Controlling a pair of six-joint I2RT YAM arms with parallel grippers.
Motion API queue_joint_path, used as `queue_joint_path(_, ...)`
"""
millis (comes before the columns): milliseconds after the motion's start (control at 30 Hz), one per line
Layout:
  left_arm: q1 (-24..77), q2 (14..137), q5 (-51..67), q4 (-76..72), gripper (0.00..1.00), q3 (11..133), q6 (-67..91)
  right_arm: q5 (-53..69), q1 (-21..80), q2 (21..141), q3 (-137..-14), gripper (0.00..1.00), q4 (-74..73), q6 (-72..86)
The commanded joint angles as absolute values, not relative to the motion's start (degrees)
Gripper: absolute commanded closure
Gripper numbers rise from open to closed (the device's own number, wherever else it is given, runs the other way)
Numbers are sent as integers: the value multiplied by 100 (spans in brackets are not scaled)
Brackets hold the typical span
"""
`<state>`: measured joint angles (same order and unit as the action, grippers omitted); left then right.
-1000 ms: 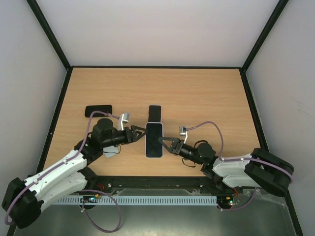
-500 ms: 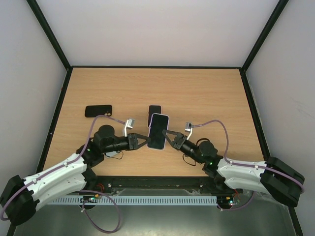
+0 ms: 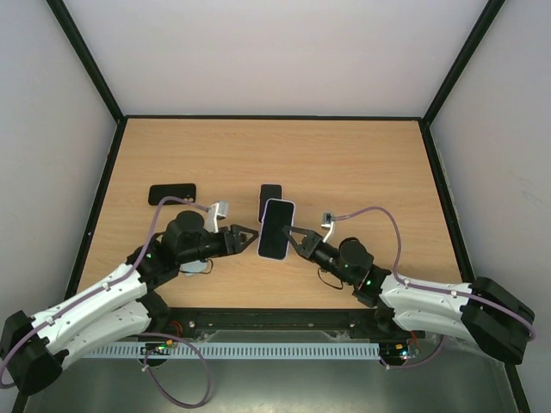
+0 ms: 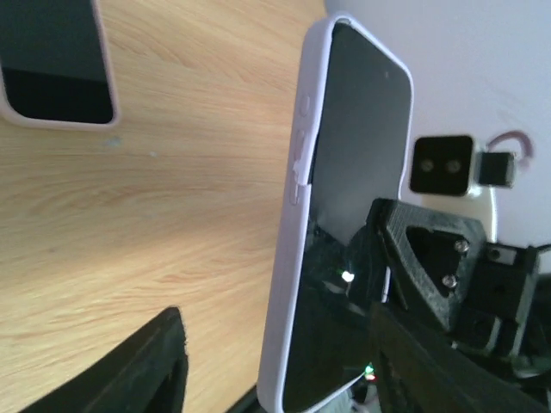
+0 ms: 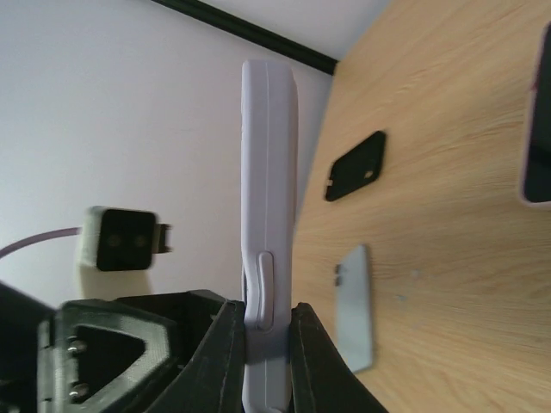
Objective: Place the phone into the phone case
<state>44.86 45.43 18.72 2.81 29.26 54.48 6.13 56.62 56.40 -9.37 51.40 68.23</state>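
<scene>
Right gripper [image 3: 291, 237] pinched the phone [image 3: 275, 229], seated in its lilac case [image 4: 288, 258], by the right edge, raised above the table [image 3: 362, 163]. Left gripper [image 3: 244, 238], fingers spread, stood just beside the left edge.

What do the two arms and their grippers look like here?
Both the left arm and right arm have white shells with bulky black joints. A purple cable loops along each to a small pale camera box at the wrist. The left gripper and right gripper have black triangular fingers with visible screws.
</scene>
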Motion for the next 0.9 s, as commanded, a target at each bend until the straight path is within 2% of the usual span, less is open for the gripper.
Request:
queue_joint_path(0, 4448, 4392, 819, 1262, 32, 3235, 5394, 363, 5530, 5358, -1464, 98, 3912, 6265)
queue_joint_path(33, 4441, 4380, 554, 1488, 25, 3301, 5426, 361, 5458, 5320, -1478, 98, 3732, 6197)
queue_joint_path(100, 4396, 4360, -30, 1934, 17, 3397, 5475, 401, 5303, 5276, -1497, 98, 3379, 6157)
queue_joint_path(133, 4350, 4366, -314, 2169, 7, 3460, 5533, 463, 5162, 5274, -1527, 98, 3203, 6092)
queue_joint_path(167, 4305, 4374, -598, 2384, 2, 3497, 5588, 506, 5074, 5273, -1564, 98, 3005, 6034)
queue_joint_path(300, 3852, 4426, -1483, 3092, 1, 3535, 5829, 499, 4663, 5419, -1896, 98, 2042, 5696)
queue_joint_path(467, 2706, 4581, -1634, 3398, 1, 3406, 5773, 1185, 3848, 5933, -2166, 98, 1717, 5277)
queue_joint_path(667, 1659, 5261, -1484, 3406, 1, 3240, 5480, 2384, 2995, 7393, -2509, 97, 2017, 4934)
queue_joint_path(867, 1502, 6482, -1026, 2929, 1, 3190, 5312, 3163, 2320, 8455, -2439, 96, 2904, 5084)
